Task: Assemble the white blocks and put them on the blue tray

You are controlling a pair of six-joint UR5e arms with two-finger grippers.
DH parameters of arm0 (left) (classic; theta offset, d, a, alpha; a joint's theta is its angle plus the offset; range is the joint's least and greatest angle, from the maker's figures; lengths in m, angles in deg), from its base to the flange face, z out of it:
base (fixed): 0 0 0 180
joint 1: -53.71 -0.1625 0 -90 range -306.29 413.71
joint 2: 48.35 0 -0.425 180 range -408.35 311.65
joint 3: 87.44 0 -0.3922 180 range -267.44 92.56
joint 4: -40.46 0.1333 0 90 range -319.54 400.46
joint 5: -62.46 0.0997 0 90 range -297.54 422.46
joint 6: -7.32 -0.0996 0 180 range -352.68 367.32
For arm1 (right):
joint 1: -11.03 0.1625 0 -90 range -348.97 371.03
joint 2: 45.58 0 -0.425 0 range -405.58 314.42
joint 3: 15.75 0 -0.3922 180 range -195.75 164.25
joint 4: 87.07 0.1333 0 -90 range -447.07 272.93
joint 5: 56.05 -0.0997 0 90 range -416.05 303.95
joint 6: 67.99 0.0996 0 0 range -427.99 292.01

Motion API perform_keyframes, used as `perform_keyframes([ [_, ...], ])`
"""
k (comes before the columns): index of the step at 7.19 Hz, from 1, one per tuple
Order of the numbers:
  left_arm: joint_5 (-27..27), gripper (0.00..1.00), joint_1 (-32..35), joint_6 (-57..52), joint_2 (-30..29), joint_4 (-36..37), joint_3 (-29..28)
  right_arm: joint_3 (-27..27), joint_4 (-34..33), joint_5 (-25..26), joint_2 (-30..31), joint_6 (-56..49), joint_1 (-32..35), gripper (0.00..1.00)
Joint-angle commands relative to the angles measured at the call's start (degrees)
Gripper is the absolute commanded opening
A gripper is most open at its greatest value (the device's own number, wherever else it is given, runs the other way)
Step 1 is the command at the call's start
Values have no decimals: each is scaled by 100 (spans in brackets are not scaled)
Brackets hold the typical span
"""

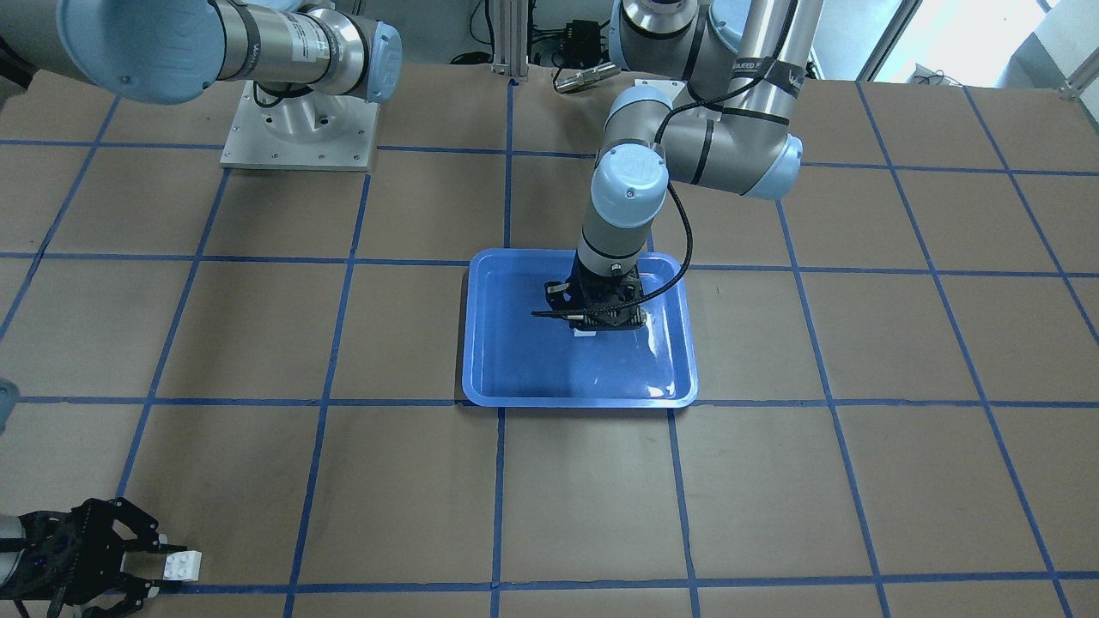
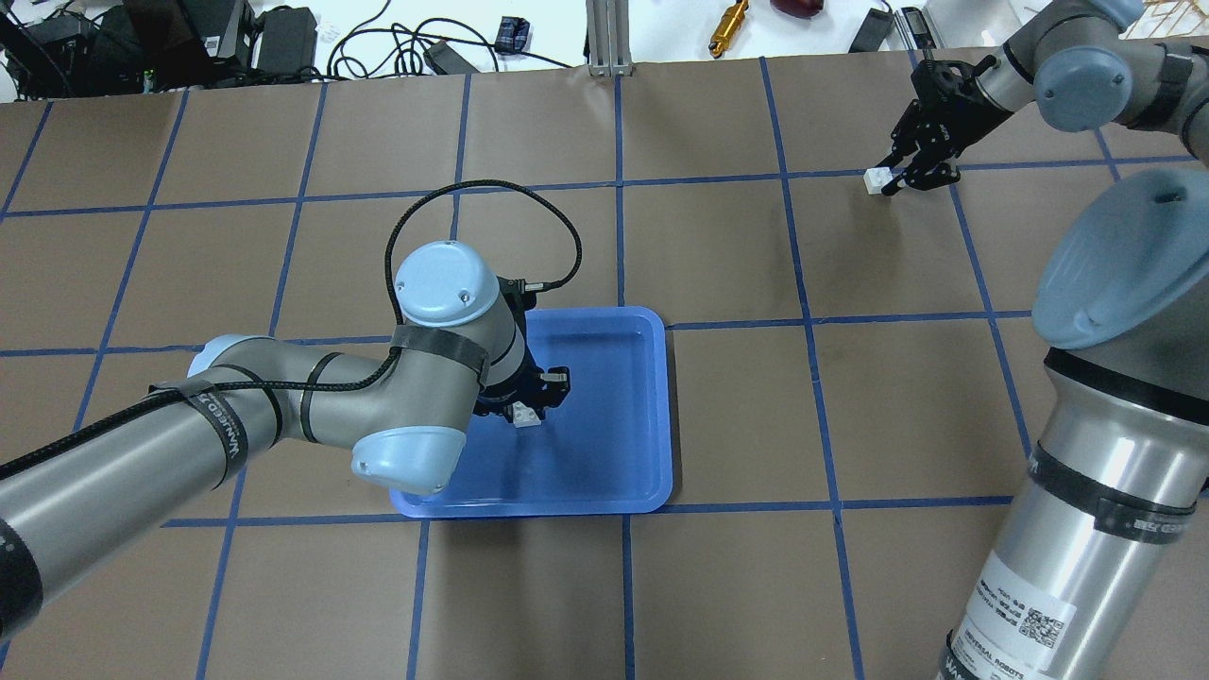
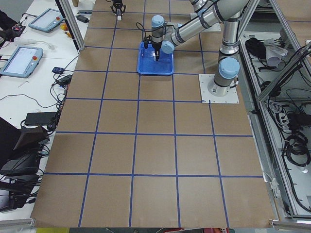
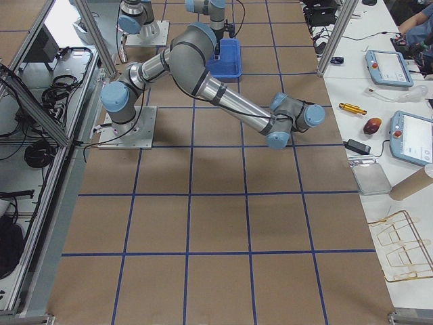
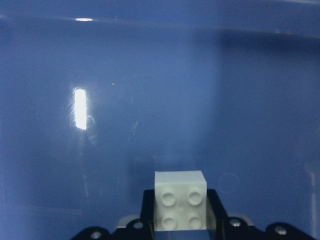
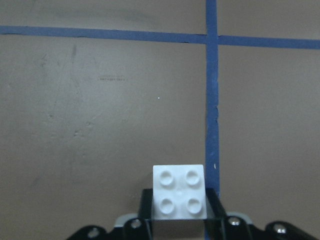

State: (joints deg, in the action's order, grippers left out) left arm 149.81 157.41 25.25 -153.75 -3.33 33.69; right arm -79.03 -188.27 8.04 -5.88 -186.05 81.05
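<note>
The blue tray (image 1: 532, 365) lies at the table's middle and also shows in the overhead view (image 2: 614, 434). My left gripper (image 1: 591, 324) points down into the tray, shut on a white block (image 2: 527, 415) low over the tray floor. In the left wrist view this block (image 5: 180, 200) sits between the fingers, studs facing the camera, with the tray floor (image 5: 150, 100) behind it. My right gripper (image 2: 895, 179) is far off at the table's corner, shut on the second white block (image 2: 878, 180), low over the brown table. That block shows in the front view (image 1: 184, 566) and the right wrist view (image 6: 180, 198).
The table is brown paper with a blue tape grid (image 6: 212, 100). The right arm's base plate (image 1: 300, 129) stands at the robot's edge. An aluminium post (image 2: 604, 38), cables and a brass tool (image 2: 729, 19) lie past the far edge.
</note>
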Motion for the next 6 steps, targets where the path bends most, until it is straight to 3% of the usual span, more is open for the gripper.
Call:
perform_keyframes([
  [1, 11, 29, -16, 1, -51, 10, 6, 0, 57, -71, 186, -15, 126, 0],
  [2, 124, 48, -8, 9, -51, 10, 15, -8, 353, -80, 396, 81, 179, 0],
  [3, 142, 99, -8, 1, -51, 10, 24, -35, 539, -46, 599, 308, 240, 0],
  [5, 107, 100, -8, 1, -51, 1, 7, -279, 839, -89, 1046, 696, 529, 0],
  [6, 107, 100, -8, -8, -59, 1, 6, -664, 840, -98, 1327, 880, 653, 0],
])
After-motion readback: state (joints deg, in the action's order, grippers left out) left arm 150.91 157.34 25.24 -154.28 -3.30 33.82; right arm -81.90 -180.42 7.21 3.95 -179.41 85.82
